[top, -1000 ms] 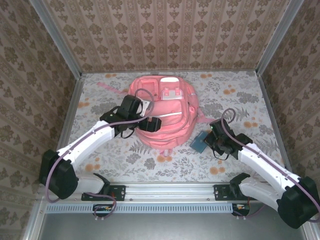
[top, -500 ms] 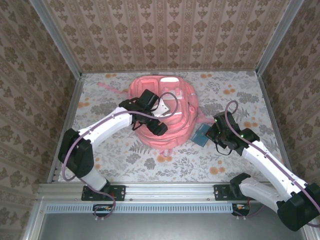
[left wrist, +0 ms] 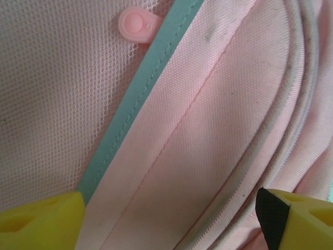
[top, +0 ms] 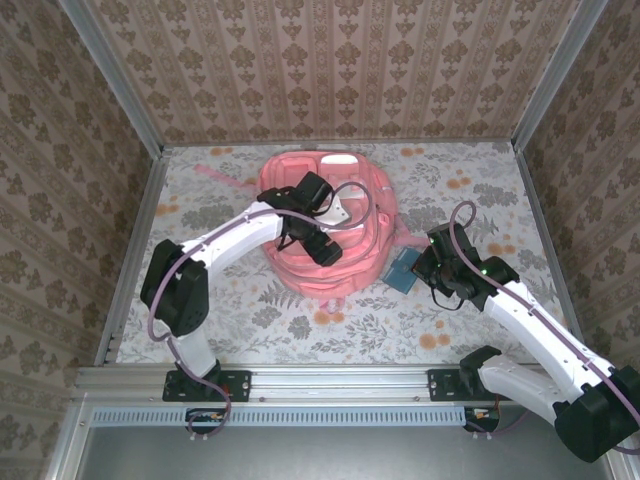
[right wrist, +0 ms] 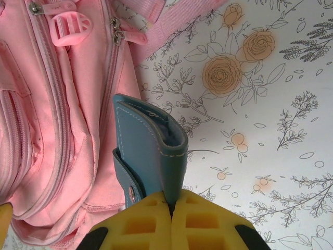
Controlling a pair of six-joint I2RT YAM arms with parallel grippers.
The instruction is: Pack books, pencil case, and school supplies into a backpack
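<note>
– On the table (top: pixel 480 200), where does the backpack sit in relation to the left gripper?

– The backpack (top: pixel 368 255) lies flat at the far middle, and the left gripper (top: pixel 322 247) hangs right over its front panel, pointing down. From the left wrist, its yellow fingers (left wrist: pixel 41 221) stand wide apart with only pink fabric between them. They grip nothing.

– What part of the fabric is that?

– A mesh pocket (left wrist: pixel 52 104) edged with teal trim takes up one side, with a round pink snap (left wrist: pixel 136 23) at the edge. Curved zip seams run along the other side.

– How is the left arm posed?

– The left arm (top: pixel 225 240) rises from its base to an elbow out on the left. Its white forearm then slants across to the backpack, with the wrist bent down over it.

– And the book?

– The teal book (right wrist: pixel 151 151) is pinched in the right gripper (right wrist: pixel 171 205), whose fingers are closed on one edge. The book stands on edge just beside the backpack's right side, over the floral cloth. Whether it touches the backpack cannot be told.

– And the right arm?

– The right arm (top: pixel 530 325) stretches from its base at the near right, forearm slanting towards the backpack. Its wrist is near the backpack's lower right edge.
</note>
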